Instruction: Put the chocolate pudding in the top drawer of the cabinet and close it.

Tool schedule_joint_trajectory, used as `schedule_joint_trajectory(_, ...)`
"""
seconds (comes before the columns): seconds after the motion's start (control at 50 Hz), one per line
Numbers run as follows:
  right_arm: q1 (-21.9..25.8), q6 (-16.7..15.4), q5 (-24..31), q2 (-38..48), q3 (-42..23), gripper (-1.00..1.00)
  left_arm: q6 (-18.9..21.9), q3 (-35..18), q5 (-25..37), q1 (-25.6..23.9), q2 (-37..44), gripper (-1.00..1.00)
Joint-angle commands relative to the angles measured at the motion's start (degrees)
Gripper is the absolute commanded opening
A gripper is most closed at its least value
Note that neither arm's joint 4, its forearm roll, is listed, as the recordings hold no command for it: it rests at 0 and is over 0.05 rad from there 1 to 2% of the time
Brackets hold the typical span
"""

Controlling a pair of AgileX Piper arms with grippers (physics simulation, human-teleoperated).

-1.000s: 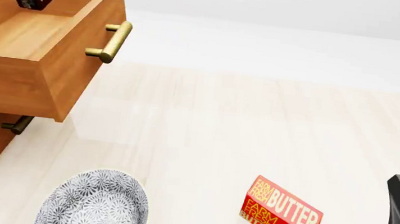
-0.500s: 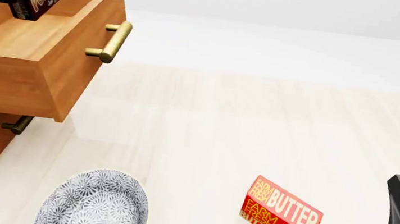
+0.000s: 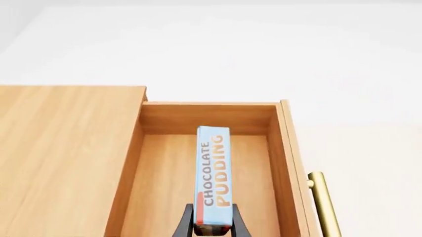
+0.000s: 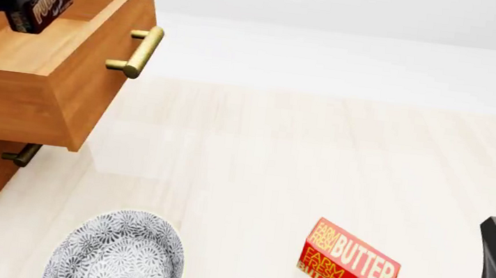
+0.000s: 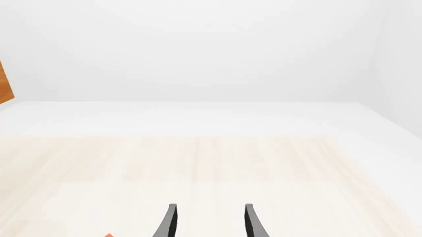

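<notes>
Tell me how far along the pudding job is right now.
Done: the top drawer is pulled open. In hand: the left end effector grips the chocolate pudding above the drawer's opening, not yet released. Left: lower it in, let go, push the drawer shut. The right end effector sits open and idle.

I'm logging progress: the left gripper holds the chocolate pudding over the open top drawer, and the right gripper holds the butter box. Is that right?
Not quite. The right gripper holds nothing: the right wrist view shows its fingers apart and empty, and in the front view the butter box stands alone on the table. The left gripper does hold the chocolate pudding over the open top drawer.
</notes>
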Motion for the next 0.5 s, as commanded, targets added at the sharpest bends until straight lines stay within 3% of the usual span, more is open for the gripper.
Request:
schedule_joint_trajectory(0.02,0.0,0.0,0.0,0.0,0.0,1.00,0.5,0.2,-0.5,1.3,1.2,-1.00)
schedule_joint_trajectory(0.5,0.0,0.0,0.0,0.0,0.0,1.00,-0.6,3.1,-4.0,1.7,3.5,-1.00)
